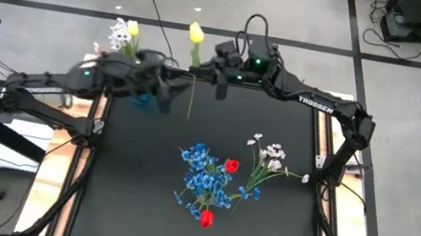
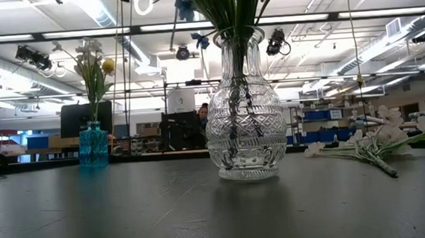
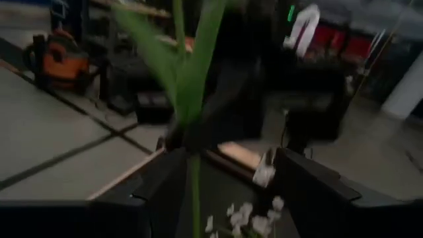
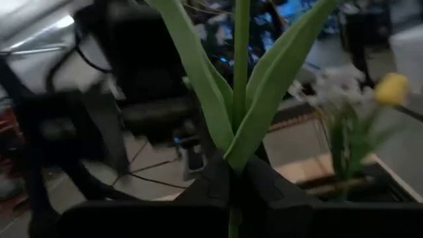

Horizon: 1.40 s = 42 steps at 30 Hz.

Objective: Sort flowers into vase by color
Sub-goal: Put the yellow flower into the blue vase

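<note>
My right gripper point(image 1: 198, 71) is shut on a yellow tulip point(image 1: 196, 32) above the table's far left part. The tulip's long green leaves point(image 4: 264, 79) rise in front of the right wrist camera. My left gripper point(image 1: 165, 93) is open just left of it, its fingers point(image 3: 162, 182) on either side of the hanging stem point(image 3: 195, 198); touching or not, I cannot tell. A blue vase point(image 2: 93, 146) below the left arm holds white blossoms point(image 1: 119, 34) and a yellow tulip point(image 1: 133, 29). A clear glass vase point(image 2: 244, 124) holds green stems, under blue bunches point(image 1: 202, 177) and red tulips point(image 1: 231, 166). My right gripper pinches the yellow tulip's stem point(image 4: 232, 215) between its two fingers, just below where the leaves branch off. The fingers lie across the stem, coming from the table's right side. The tulip is lifted clear, head up, with its lower stem point(image 1: 189, 110) hanging below the fingers.
Sprigs of small white blossoms point(image 1: 272, 158) lie flat on the black mat point(image 1: 128, 199) right of the clear vase. Bare mat shows along the near and left sides. Both arms crowd the far left corner by the blue vase.
</note>
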### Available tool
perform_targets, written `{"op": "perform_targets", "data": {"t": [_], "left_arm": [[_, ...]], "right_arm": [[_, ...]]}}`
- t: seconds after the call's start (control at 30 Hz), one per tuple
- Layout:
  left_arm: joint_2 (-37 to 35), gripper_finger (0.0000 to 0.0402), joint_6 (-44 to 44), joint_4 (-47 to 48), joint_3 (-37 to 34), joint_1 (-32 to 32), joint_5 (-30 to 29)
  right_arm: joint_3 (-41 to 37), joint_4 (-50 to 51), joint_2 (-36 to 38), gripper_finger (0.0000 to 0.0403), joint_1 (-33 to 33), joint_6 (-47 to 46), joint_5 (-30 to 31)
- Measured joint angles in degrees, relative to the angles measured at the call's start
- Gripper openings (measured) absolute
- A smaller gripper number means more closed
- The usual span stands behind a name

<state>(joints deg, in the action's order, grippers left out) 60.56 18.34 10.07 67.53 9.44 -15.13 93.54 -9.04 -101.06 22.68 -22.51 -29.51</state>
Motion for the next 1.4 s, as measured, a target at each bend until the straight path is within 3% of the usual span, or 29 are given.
{"op": "perform_targets", "data": {"t": [0.17,0.43,1.0,1.17,1.23,1.4], "left_arm": [[5.2,0.0236,-0.1,-0.4,0.0,0.0,0.5],[6.5,0.0222,-0.4,-3.5,0.0,0.1,2.8],[5.5,0.0026,-1.2,-2.3,0.0,0.1,2.0],[5.2,0.0008,-5.6,-1.6,0.0,0.1,2.1],[4.9,0.0006,-7.2,-1.3,0.0,-0.1,-1.6],[2.8,0.0004,-8.9,5.2,-0.1,-0.1,-20.0]], "right_arm": [[0.0,-4.3,0.0,0.0020,-0.1,0.1,-6.1],[0.0,-2.4,0.0,0.0020,-0.4,-0.5,-8.4],[0.0,-2.2,0.0,0.0020,-0.5,-2.0,-10.0],[0.0,-2.1,0.0,0.0036,-0.4,-3.0,-11.3],[0.0,-2.1,0.4,0.0074,0.3,-2.9,-11.4],[0.0,-1.3,3.7,0.0173,4.7,-3.7,-11.2]]}}
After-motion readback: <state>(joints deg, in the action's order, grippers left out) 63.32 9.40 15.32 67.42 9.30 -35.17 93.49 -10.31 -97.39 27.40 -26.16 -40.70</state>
